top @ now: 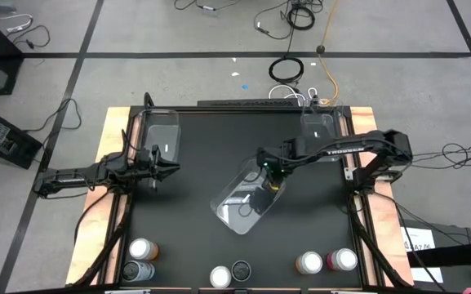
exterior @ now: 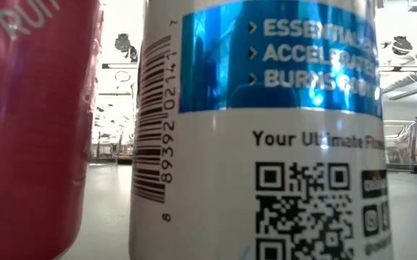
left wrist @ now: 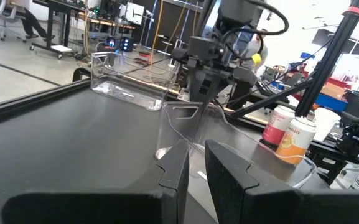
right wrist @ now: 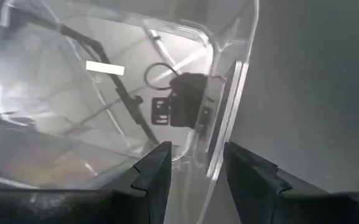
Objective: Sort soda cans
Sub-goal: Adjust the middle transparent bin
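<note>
Six soda cans stand upright along the near edge of the black table, in three pairs: one pair at the left corner, one at the middle, and an orange-sided can beside a pink-sided can toward the right. In the low view a white can with a blue band and a red can fill nearly the whole picture.

Three clear plastic bins are on the table. One bin lies at the far left, another at the far right, and a third, the middle bin, sits at an angle near the centre.

The right gripper reaches over the middle bin; its wrist view shows the two dark fingers set either side of the bin's rim wall, still open around it. The left gripper waits over the table's left side, just beside the far-left bin, its fingers drawn nearly together with nothing between them.
</note>
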Available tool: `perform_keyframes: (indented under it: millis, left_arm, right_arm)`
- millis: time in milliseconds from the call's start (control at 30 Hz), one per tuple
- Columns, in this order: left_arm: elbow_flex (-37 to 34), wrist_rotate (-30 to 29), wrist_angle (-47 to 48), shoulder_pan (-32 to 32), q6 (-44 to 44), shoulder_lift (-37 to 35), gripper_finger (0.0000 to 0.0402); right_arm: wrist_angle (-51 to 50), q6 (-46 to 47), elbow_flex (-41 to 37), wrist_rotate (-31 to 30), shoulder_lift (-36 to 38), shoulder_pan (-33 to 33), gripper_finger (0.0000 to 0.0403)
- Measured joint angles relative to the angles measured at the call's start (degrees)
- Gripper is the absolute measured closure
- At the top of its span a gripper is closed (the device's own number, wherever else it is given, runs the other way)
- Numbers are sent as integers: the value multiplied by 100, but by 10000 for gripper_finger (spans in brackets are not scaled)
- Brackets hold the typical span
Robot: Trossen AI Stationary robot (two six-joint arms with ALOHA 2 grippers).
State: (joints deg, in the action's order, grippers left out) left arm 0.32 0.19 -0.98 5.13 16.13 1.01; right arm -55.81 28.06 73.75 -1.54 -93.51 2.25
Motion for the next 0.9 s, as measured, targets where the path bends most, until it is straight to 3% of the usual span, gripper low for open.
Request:
perform_keyframes:
  millis: [233,500,700,900]
  left_arm:
    - [0,0,-1,0,1,1,338]
    - [0,0,-1,0,-1,1,338]
    - [0,0,-1,0,-1,-1,338]
    - [0,0,-1,0,0,0,338]
  right_arm:
    - [6,-223,-9,15,-420,231,289]
    - [33,-778,-4,36,-587,454,394]
    - [-55,-1462,115,-17,-539,640,401]
    - [-5,-2293,718,-19,-751,839,403]
